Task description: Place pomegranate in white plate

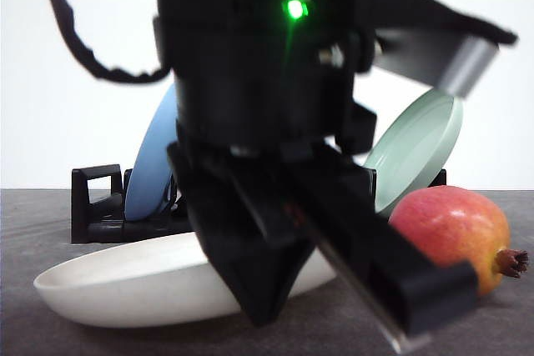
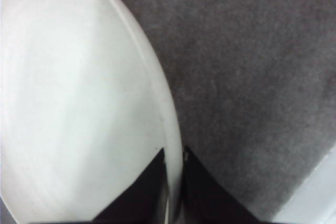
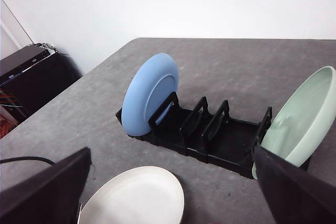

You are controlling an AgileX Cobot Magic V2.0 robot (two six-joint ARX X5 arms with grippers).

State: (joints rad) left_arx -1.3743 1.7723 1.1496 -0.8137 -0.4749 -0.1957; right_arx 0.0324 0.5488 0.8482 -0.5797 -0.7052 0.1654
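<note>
With the left pincer [image 2: 173, 192] clamped on the white plate [image 2: 79, 103] rim and the right pincer [image 3: 168, 192] apart, the tilted plate may slip or knock the pomegranate [image 1: 450, 235] rolling

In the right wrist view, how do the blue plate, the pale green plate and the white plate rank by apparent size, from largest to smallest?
1. pale green plate, partly cut off at the edge
2. white plate, partly cut off, so its rank against the blue one is unsure
3. blue plate.

Red pomegranate [image 1: 450, 227] with yellow-orange blush; off-white plate [image 1: 125, 285]; blue plate [image 3: 149, 94]; pale green plate [image 3: 302, 121]; black rack [image 3: 220, 140]; mottled grey counter [image 3: 105, 108].
</note>
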